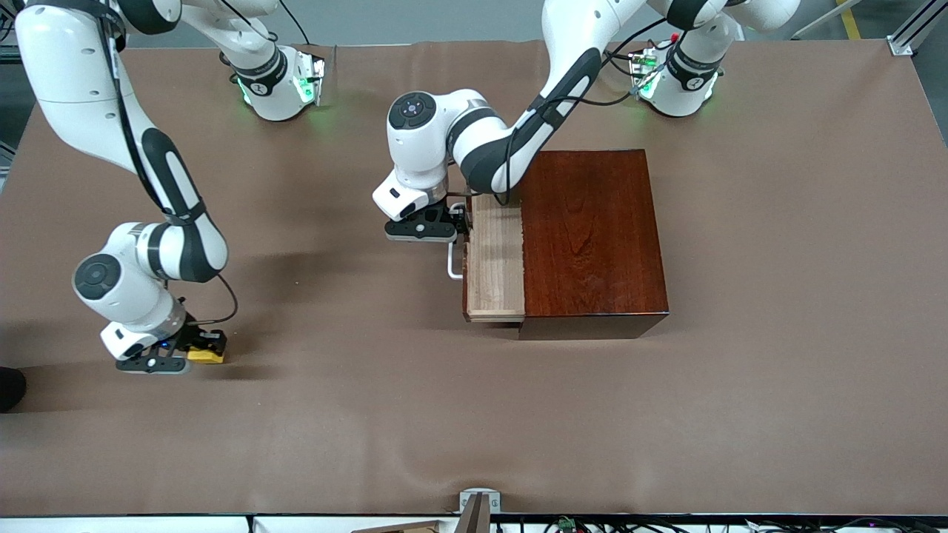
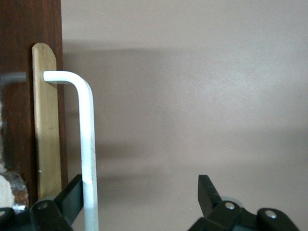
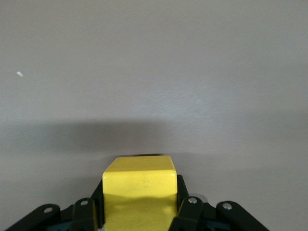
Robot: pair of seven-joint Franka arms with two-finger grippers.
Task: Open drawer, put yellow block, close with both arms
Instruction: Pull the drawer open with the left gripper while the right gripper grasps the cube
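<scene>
Now, with the pale-wood drawer [image 1: 495, 255] part-open, the left gripper [image 2: 139, 204] spread wide around its white bar handle [image 2: 88, 149], the right gripper [image 3: 139, 211], clamped on the small yellow block [image 3: 139, 185] near the brown table [image 1: 370, 414], should lift straight before carrying.

Brown cloth-covered table [image 1: 740, 414], grey floor around it

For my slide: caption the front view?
Left gripper at the part-open drawer's handle; right gripper shut on the yellow block.

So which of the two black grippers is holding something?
The right gripper, shut on the small yellow cube low over the brown table. The left gripper is open at the drawer's white handle.
</scene>
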